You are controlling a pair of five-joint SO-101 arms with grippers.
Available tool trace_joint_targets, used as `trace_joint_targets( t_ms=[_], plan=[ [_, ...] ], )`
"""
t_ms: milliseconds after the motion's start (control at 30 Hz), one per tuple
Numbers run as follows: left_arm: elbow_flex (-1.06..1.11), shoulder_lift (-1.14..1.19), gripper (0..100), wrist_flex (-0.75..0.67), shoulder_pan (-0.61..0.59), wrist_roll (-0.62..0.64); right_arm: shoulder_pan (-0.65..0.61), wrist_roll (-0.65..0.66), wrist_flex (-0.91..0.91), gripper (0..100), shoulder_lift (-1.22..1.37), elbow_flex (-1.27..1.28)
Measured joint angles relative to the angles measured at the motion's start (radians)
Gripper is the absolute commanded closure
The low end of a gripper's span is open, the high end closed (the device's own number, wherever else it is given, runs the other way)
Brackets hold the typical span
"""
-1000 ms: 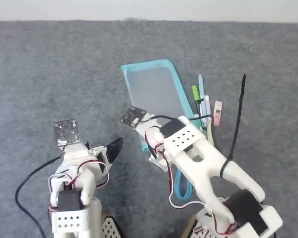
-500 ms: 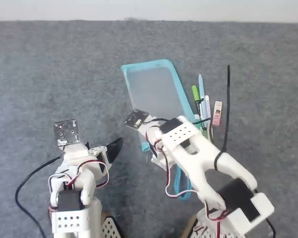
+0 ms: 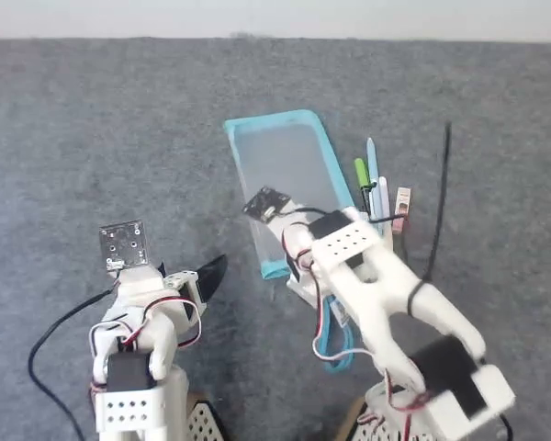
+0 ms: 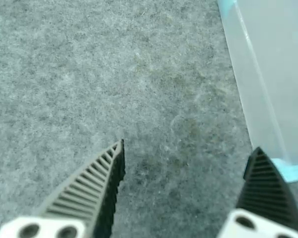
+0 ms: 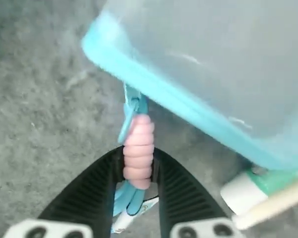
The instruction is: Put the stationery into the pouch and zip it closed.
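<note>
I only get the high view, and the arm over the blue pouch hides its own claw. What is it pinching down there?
Observer: Its wrist view shows the right gripper shut on a pink ribbed pull, which hangs from the zip at a corner of the pouch.
Operator: And the other claw, is it holding anything?
Observer: No. The left gripper is open and empty, low over bare grey mat, with the pouch edge just to one side.
</note>
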Motion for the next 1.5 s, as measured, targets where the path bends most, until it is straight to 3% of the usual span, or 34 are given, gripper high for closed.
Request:
trace_joint_targets(
  t_ms=[400, 633, 1100, 1233, 1500],
  plan=[
    [0.0, 0.0, 64, 0.0, 0.0, 0.0, 0.008, -0.083, 0.041, 99.1, -0.476, 0.002],
    [0.0, 0.0, 64, 0.0, 0.0, 0.0, -0.115, -0.084, 0.035, 99.1, -0.626, 0.055],
    [0.0, 0.0, 64, -0.002, 0.046, 0.0, -0.12, -0.092, -0.097, 99.2, -0.864, 0.282],
    [0.0, 0.0, 64, -0.1, 0.121, 0.0, -0.126, -0.092, -0.097, 99.2, -0.868, 0.282],
    [-0.04, 0.0, 64, -0.311, 0.141, -0.009, -0.129, -0.092, -0.097, 99.2, -0.868, 0.282]
  ],
)
